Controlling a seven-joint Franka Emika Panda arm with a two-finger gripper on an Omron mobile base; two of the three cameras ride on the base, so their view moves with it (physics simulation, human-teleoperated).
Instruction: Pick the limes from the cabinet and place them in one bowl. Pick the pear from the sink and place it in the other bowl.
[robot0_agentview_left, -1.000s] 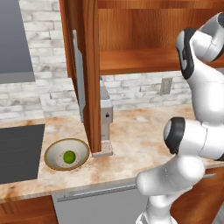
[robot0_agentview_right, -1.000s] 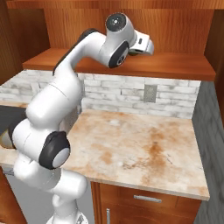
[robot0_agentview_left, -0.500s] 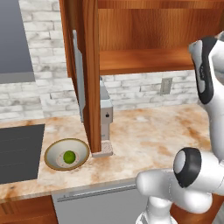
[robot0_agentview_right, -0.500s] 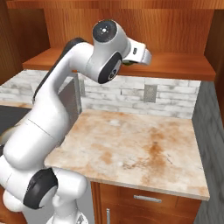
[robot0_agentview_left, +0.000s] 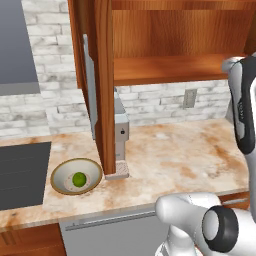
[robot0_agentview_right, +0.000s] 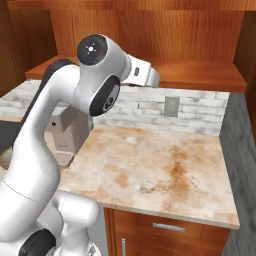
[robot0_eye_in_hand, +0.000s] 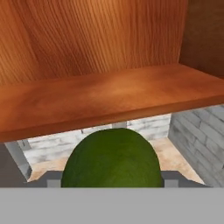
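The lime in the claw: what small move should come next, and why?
Probably swing the arm left and down toward the cream bowl. The claw grips a lime just in front of the cabinet shelf, and the bowl on the counter already holds one lime, so this one likely belongs there too.

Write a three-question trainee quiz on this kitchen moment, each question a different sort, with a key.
1. True or false: the cream bowl on the counter holds two limes.
2. What fills the space between the tool's fingers in the hand view? A) a pear B) a lime C) nothing
3. Fill in: the cream bowl sits beside the foot of the cabinet's tall wooden ____.

Key: 1 false, it holds one lime; 2 B, a dark green lime; 3 door.
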